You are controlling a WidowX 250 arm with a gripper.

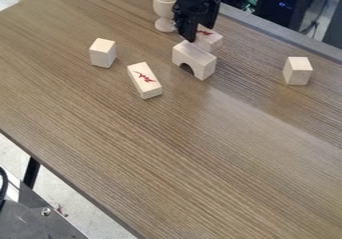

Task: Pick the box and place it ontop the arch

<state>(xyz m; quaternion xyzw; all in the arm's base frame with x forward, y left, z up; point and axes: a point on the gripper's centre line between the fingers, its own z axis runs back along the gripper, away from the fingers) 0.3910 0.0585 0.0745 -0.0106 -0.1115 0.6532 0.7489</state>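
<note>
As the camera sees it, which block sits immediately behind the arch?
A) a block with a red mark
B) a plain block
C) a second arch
A: red markings show on top of the block just behind the arch.

Table (174, 183): broad passage, near edge to oblong block (144, 81). Lane, one: arch (197, 56) to right-hand block (298, 72). Obstacles, grouped toward far edge: turned wooden piece (165, 7), arch, red-marked block (212, 41) behind it.

One camera looks down at a slant across the tabletop (200, 158) from well above it.
</note>
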